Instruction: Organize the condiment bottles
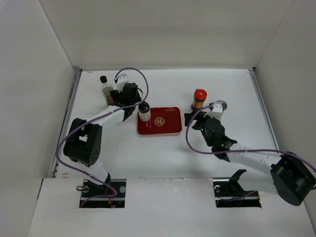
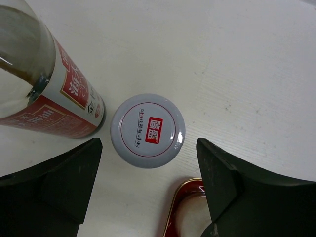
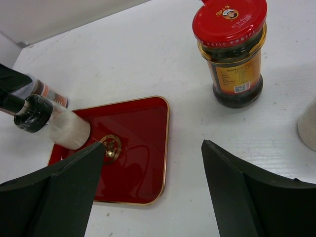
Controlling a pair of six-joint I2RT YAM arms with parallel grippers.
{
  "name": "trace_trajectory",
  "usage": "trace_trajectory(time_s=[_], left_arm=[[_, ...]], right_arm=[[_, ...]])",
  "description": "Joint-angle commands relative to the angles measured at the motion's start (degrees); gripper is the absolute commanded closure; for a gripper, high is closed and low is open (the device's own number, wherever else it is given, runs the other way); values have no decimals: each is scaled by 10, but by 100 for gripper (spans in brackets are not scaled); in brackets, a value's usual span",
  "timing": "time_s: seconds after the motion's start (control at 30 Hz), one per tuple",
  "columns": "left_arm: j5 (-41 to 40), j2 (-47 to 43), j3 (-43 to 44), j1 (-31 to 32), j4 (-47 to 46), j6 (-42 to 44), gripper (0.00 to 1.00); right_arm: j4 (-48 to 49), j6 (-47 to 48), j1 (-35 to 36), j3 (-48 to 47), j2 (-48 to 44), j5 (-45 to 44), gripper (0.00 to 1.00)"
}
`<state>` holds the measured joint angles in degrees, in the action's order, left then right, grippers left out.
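Left claw (image 2: 148, 160): jaws are seen apart, nothing clamped. A grey-lidded shaker (image 2: 147, 131) is viewed from straight above, upright on the desk (image 2: 237, 59), directly between the two fingers (image 2: 54, 192). A gap is left on each side and no contact is made. The tall clear bottle (image 2: 59, 98), with a red-and-white label, is noted just beyond the finger on the wrist view's left side, ahead of it and close beside the shaker. Whether the two touch cannot be told. A corner of the red tray (image 2: 183, 197) is seen just behind the shaker, by the other finger.

Right claw (image 3: 152, 148): jaws are held wide apart and empty. The red tray lies below and ahead of the gap, mostly toward the finger on the view's left. The short black-capped bottle (image 3: 54, 123) is found ahead of that finger, at the tray's far corner. Whether its base rests on tray or desk cannot be told. The red-capped brown jar (image 3: 229, 49) stands upright ahead of the opposite finger, off the tray. A second shaker (image 3: 308, 123) is only partly seen, outside that same finger.
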<state>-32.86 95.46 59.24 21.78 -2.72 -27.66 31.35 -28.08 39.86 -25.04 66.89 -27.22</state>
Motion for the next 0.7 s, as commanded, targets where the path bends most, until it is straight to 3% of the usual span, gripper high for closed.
trace_trajectory(time_s=[0.0, 0.17, 0.43, 0.67], left_arm=[[-20, 10, 25, -6, -14, -4, 25], [-18, 38, 36, -13, -20, -4, 33], [-19, -12, 3, -3, -47, 1, 64], [-54, -119, -61, 40, -62, 3, 71]], right_arm=[[32, 3, 3, -12, 3, -6, 13], [32, 2, 1, -12, 2, -6, 13], [32, 4, 4, -15, 9, -6, 13], [32, 5, 4, -17, 8, -6, 13]])
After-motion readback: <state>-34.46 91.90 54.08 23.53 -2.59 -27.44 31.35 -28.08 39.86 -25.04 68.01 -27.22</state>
